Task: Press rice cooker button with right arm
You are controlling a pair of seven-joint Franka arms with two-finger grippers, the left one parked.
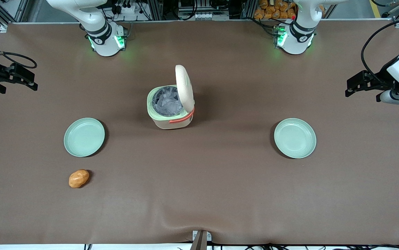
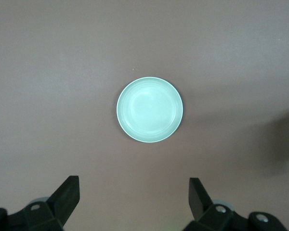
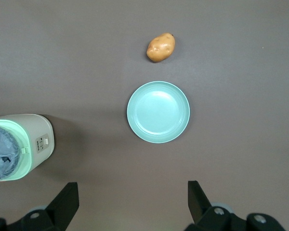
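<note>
Black gripper (image 3: 130, 204), fingers spread, hangs high above a green plate (image 3: 158, 112), cooker (image 1: 171, 104) lid apparently raised.

We see a robotics lab: two white arm bases (image 1: 106, 40) bolted at the edge of a brown-covered surface (image 1: 199, 194), with aluminium framing (image 1: 152, 8), cables (image 1: 371, 41) and power strips (image 1: 128, 7) along it.

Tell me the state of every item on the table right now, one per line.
Rice cooker: lid open, standing upright.
Inner pot: holds something crumpled and clear.
Plate near the potato: empty.
Plate toward the parked arm's end: empty.
Potato: lying loose on the table.
Gripper: open, high above the table, holding nothing.
</note>
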